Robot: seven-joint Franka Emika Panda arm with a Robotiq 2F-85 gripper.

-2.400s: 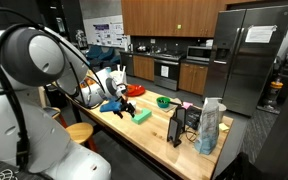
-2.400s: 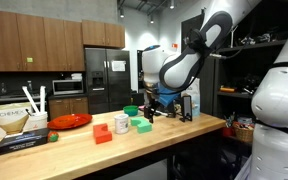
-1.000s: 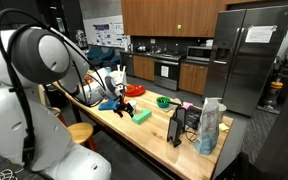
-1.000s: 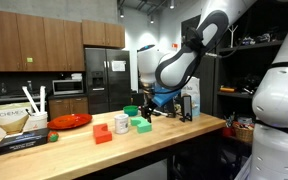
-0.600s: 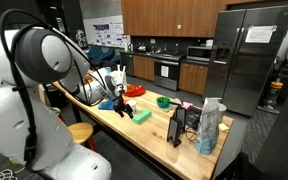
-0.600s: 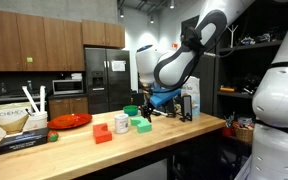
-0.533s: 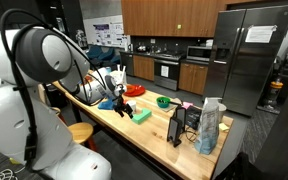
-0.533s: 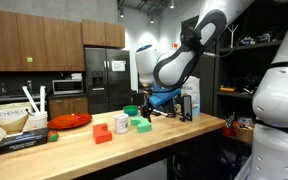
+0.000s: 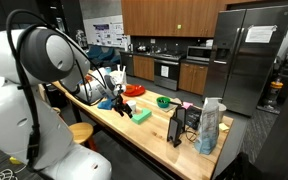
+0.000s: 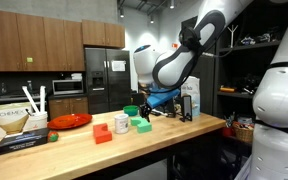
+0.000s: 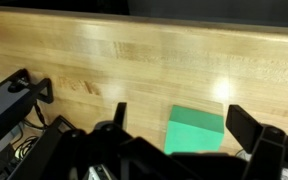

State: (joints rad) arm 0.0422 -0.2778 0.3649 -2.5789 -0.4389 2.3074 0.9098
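Note:
A green block (image 11: 196,130) lies flat on the wooden counter (image 11: 144,55) in the wrist view, framed between my two dark fingers. My gripper (image 11: 184,125) is open, with one finger on each side of the block and a gap to both. In both exterior views the gripper (image 9: 120,101) (image 10: 148,103) hangs a little above the counter, near the green block (image 9: 141,115) (image 10: 142,126). The fingertips do not touch the wood.
A red block (image 10: 103,132) and a white cup (image 10: 121,123) stand next to the green block. A green bowl (image 9: 164,101), a red plate (image 9: 134,90), a black stand (image 9: 176,127) and a bag (image 9: 210,125) are also on the counter. A box (image 10: 24,135) sits at one end.
The arm has turned the gripper slightly in place over the last seconds. The blocks and other things have not moved.

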